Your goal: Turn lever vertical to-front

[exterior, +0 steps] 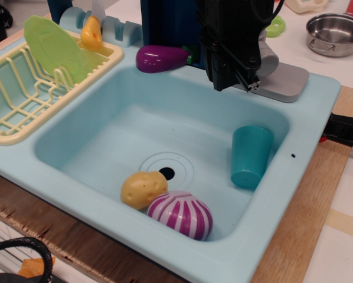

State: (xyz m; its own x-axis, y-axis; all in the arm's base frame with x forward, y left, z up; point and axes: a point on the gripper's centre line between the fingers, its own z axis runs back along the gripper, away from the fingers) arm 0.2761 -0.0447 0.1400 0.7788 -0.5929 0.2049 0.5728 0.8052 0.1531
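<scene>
The lever's flat grey base [287, 80] sits on the back right rim of the light blue sink [105, 127]. Its round grey joint [270, 58] shows just right of my black gripper [238, 81]. The slim bar is mostly hidden behind the gripper. The gripper hangs over the sink's back edge, at the left of the base, in front of the dark blue block [170, 23]. Its jaws do not show clearly, so I cannot tell whether it is open or shut, or whether it touches the lever.
In the basin lie a teal cup [250, 154], a yellow potato [143, 188] and a purple striped onion [181, 215]. A purple eggplant [160, 58] lies on the back rim. A yellow dish rack [23, 100] with a green plate [55, 47] stands left. A steel pot [336, 32] is far right.
</scene>
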